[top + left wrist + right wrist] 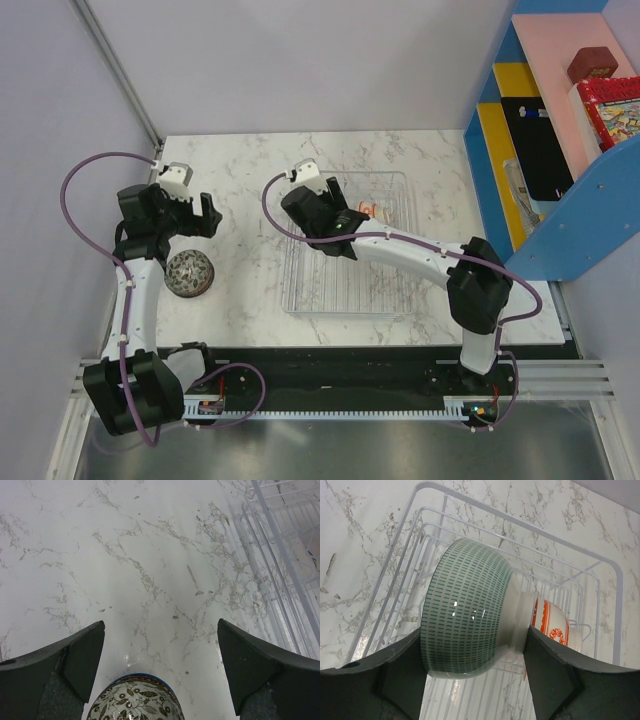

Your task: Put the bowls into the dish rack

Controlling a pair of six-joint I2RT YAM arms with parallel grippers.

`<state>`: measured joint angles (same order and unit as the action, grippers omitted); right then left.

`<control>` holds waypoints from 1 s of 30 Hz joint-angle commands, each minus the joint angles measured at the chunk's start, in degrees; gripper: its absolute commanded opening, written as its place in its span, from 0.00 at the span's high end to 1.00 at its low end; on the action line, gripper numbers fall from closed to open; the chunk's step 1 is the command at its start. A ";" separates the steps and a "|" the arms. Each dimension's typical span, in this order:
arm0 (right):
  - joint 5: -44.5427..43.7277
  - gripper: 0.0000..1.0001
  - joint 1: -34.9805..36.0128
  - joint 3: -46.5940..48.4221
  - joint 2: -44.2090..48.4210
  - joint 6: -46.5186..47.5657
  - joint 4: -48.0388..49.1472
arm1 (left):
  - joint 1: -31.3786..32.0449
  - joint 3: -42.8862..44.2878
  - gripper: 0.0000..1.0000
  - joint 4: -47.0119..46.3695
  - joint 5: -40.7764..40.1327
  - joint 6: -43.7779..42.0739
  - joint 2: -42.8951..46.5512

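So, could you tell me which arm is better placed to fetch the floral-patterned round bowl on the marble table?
Left: the open left pincer hangs beside the floral-patterned bowl; the right pincer is shut on the green-dashed bowl over the silver wire rack.

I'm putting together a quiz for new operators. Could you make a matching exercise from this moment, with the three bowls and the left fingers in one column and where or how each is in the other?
Column 1
1. green-dashed bowl
2. orange-and-white bowl
3. floral bowl
4. left fingers

Column 2
A. open, holding nothing
B. on the marble table, outside the dish rack
C. held between the right fingers
D. sitting in the dish rack, not gripped

Pairs: 1-C, 2-D, 3-B, 4-A
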<state>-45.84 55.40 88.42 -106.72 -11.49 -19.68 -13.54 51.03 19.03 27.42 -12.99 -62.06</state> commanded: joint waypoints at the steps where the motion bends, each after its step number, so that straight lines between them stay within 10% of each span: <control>1: -3.20 1.00 1.03 2.63 -0.68 0.68 3.60 | -0.61 -0.40 0.00 -2.85 0.09 -0.45 1.42; 30: -6.45 1.00 1.91 6.24 -8.07 -1.00 2.46 | -1.66 -1.19 0.00 -2.94 1.49 -0.10 3.88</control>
<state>-49.43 57.17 90.96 -114.15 -12.23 -19.09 -14.76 50.22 18.04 27.51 -12.99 -59.68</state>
